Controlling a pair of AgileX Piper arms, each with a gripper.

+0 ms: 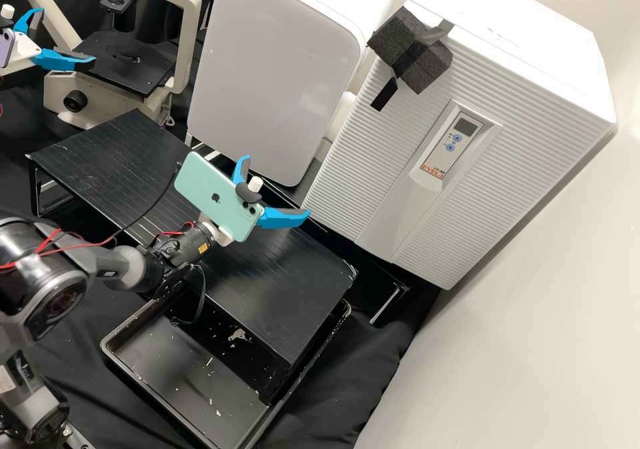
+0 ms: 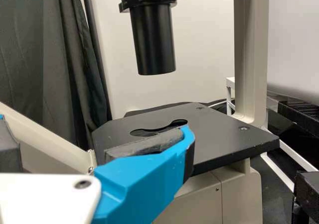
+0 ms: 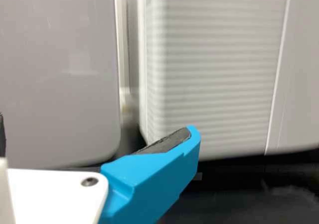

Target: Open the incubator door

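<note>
And there was the right gripper (image 1: 277, 186), its fingers spread with nothing pinched, out in front of the white incubator (image 1: 527, 36) and near its lower left edge. Away to the incubator's left, beside the microscope (image 1: 127, 56), the left gripper (image 1: 65, 34) stood wide too. The ribbed door (image 1: 367, 156) sat on the incubator's front, looking shut. What a broad panel: likely stiff, heavier than a lid, and apt to swing rather than lift! Its smooth ribs promised poor purchase. The dark foam block (image 1: 401, 32) at the incubator's upper left corner, with its black tab (image 1: 384, 94), looked the better hold: soft, grippy, probably easy to squash or peel off. A firm pinch and a slow outward pull seemed wise.
</note>
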